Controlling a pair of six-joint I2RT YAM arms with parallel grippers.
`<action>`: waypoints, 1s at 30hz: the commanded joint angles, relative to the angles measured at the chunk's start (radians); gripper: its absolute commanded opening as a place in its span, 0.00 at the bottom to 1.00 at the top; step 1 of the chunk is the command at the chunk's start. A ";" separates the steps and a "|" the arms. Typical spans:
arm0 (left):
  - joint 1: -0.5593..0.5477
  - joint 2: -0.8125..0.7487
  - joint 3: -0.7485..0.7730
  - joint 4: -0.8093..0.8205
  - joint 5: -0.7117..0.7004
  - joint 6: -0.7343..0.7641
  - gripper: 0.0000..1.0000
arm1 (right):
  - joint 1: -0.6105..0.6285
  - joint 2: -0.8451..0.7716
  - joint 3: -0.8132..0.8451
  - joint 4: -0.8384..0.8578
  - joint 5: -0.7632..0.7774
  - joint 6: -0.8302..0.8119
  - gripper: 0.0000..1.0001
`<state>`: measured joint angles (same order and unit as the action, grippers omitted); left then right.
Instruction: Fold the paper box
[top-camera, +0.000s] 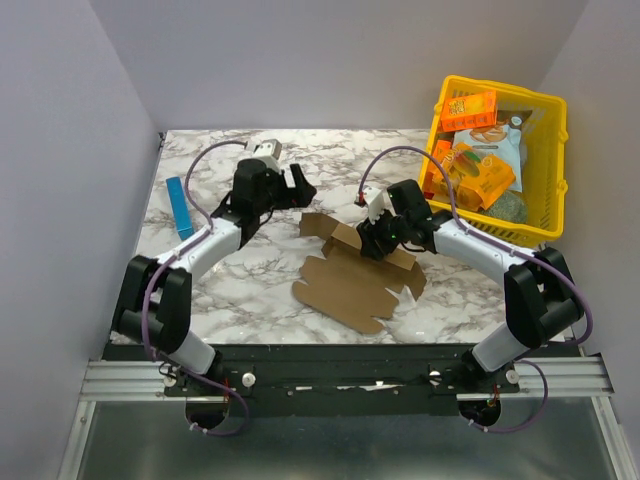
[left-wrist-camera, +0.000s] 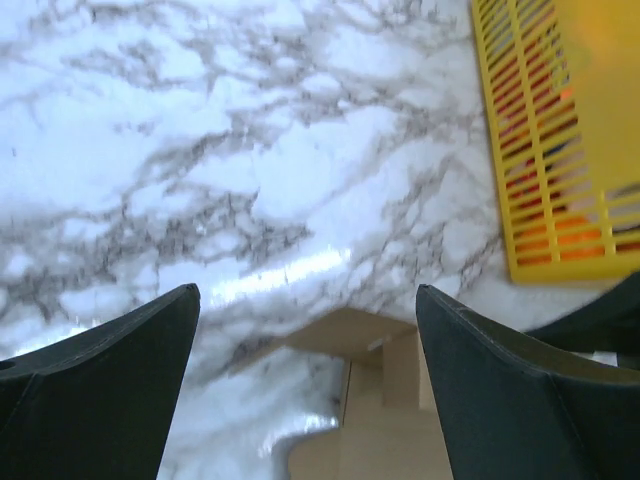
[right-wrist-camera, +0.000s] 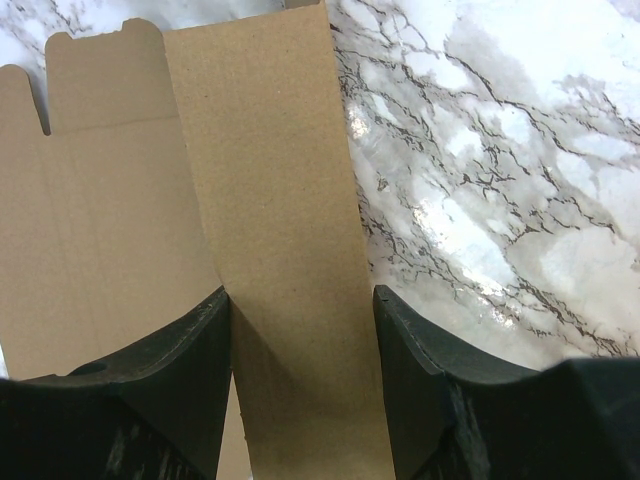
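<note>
The paper box (top-camera: 350, 285) is a flat brown die-cut cardboard sheet at the table's middle, with one panel raised at its far side. My right gripper (top-camera: 372, 238) is down at that raised panel. In the right wrist view the panel (right-wrist-camera: 270, 200) stands between the fingers and fills the gap of my right gripper (right-wrist-camera: 300, 295), whose jaws are apart. My left gripper (top-camera: 297, 190) is open and empty, above the marble just beyond the sheet's far left corner. The left wrist view shows the sheet's corner (left-wrist-camera: 390, 400) below my left gripper (left-wrist-camera: 308, 290).
A yellow basket (top-camera: 555, 150) with orange snack boxes (top-camera: 470, 108) and bags stands at the back right; its wall shows in the left wrist view (left-wrist-camera: 540, 150). A slim blue bar (top-camera: 180, 208) lies at the left edge. White walls close in the table.
</note>
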<state>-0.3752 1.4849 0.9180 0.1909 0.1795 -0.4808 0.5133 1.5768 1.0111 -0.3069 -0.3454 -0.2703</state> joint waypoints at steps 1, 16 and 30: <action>0.033 0.211 0.224 -0.071 0.099 0.018 0.95 | 0.001 0.011 -0.029 -0.029 0.017 -0.001 0.48; -0.004 0.410 0.199 0.142 0.408 -0.214 0.79 | 0.002 0.049 -0.022 -0.028 0.022 -0.004 0.48; -0.056 0.290 -0.053 0.301 0.446 -0.318 0.69 | 0.002 0.035 -0.026 -0.024 0.032 0.002 0.48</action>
<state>-0.4019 1.8397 0.9405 0.4320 0.5667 -0.7361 0.5133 1.5932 1.0103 -0.3000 -0.3382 -0.2703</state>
